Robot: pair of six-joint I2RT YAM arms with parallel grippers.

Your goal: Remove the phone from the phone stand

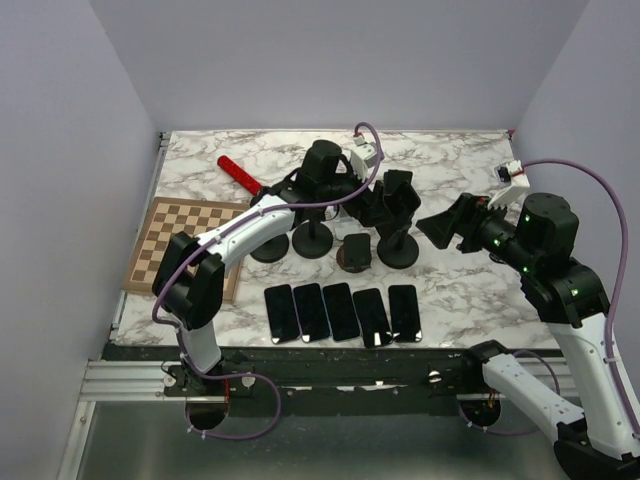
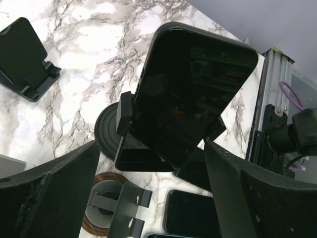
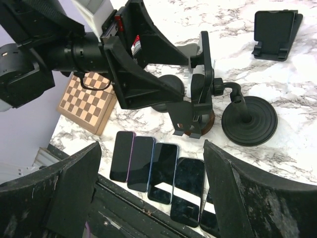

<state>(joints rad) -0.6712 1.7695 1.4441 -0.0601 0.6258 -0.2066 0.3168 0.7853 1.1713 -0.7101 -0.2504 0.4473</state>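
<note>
Phone (image 2: 193,94) covers most of phone stand (image 2: 124,119); clamp grip unclear.

stands (image 1: 312,243) crowd centre, phone row (image 1: 342,312) nearside, right side free

top external: looked steeply down from above and behind the arm bases, far off, whole table (image 1: 450,290) framed | left wrist: very near the phone (image 2: 193,94), facing its dark face | right wrist: farther back, looked leftward, phone edge-on | shared by all: phone, phone stand (image 3: 249,119), row of phones (image 1: 341,312)
</note>
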